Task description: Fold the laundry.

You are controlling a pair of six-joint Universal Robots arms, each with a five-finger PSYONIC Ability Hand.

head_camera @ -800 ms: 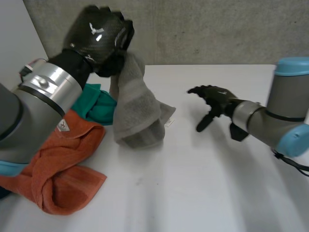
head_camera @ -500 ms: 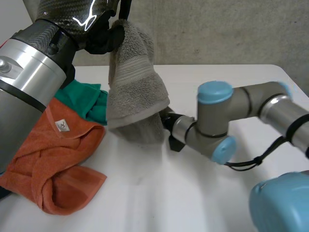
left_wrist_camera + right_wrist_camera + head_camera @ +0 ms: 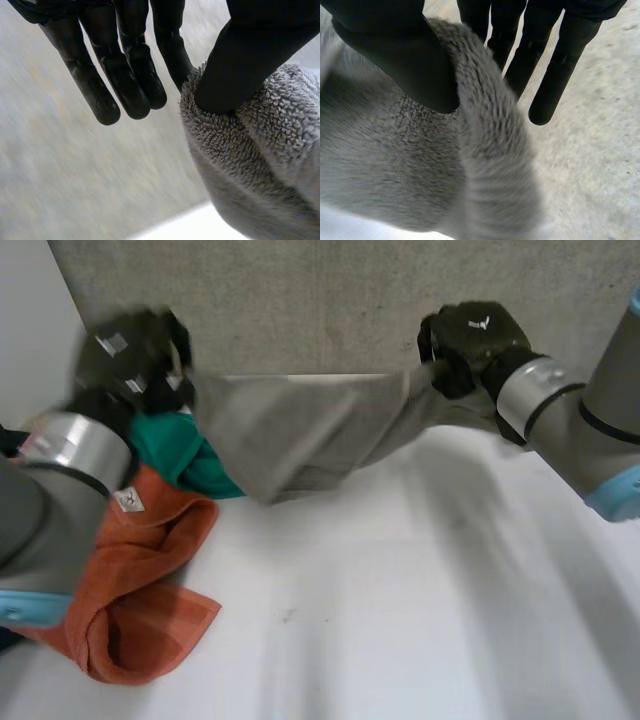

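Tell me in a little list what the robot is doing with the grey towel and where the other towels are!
left robot hand: pinching one end of the grey towel with its thumb
right robot hand: pinching the other end
grey towel: stretched out between both hands, middle held well above the table
orange towel: crumpled on the table beside the left arm
teal towel: bunched behind the orange one
folding: not done yet

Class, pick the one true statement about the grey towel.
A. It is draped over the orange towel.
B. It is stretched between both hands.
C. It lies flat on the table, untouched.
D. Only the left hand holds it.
B: the grey towel spans from the left hand to the right hand, and each hand pinches one end of it.
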